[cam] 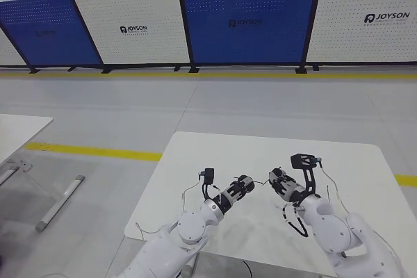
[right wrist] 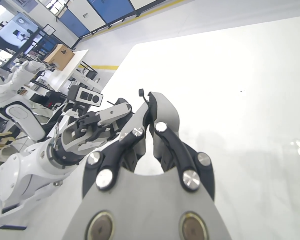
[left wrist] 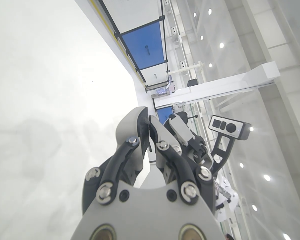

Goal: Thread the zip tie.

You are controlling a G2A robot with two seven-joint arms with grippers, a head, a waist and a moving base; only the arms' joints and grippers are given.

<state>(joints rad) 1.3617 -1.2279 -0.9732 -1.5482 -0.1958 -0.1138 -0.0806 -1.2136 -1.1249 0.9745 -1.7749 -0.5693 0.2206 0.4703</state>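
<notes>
Zip tie is off the table, held in the air between the two grippers. In the top view we see it as a thin dark line bridging the gap between them.

Right gripper is clamped narrow on the tie. The black strap runs in between its pads, and the square head sticks out just past the fingertips.

Left gripper also has its pads pressed together, with a small black sliver showing at the tips. We read that as the tie's other end, but it is too small to be sure.

From above, the grippers point at each other, tips close but apart, left and right. Both hover over the near-middle of the white table.

Further out:
- A second white table stands well apart on the left, with a cardboard box on it.
- A yellow floor line runs between the two tables.
- Blue and white partition panels stand along the back.
</notes>
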